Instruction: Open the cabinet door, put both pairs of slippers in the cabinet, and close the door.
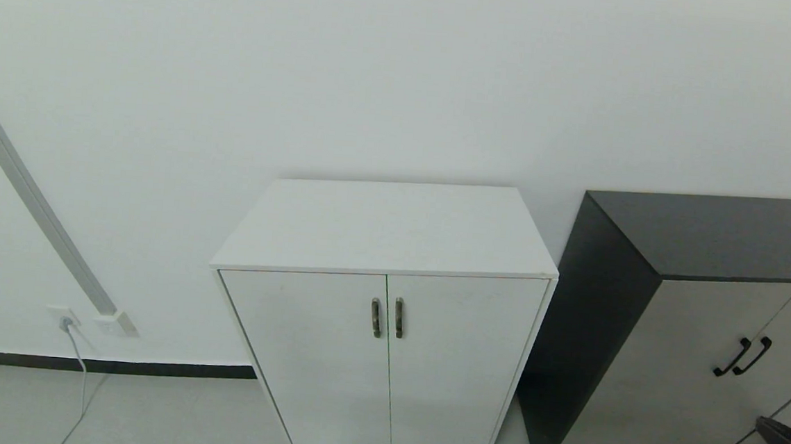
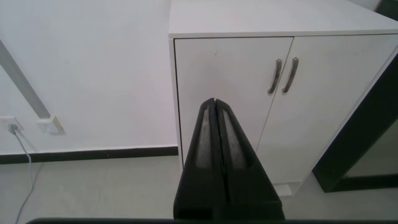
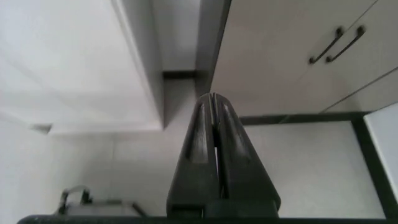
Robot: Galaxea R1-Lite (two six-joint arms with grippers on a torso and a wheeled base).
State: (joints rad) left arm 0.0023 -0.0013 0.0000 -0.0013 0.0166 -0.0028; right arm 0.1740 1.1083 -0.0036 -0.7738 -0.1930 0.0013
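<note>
A black cabinet stands on the right against the white wall. Its two pale, glossy doors are shut and carry a pair of curved black handles side by side. On the left, a grey cable conduit runs slanting down the wall to a small box. Just beside it sits a wall socket with a grey cable plugged in, hanging to the light floor. A black skirting strip lines the wall's foot.

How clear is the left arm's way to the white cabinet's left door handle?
Probably clear, yes. The left gripper, shut, faces the white cabinet, doors closed, and nothing stands between it and the left handle. It would need to open first.
</note>
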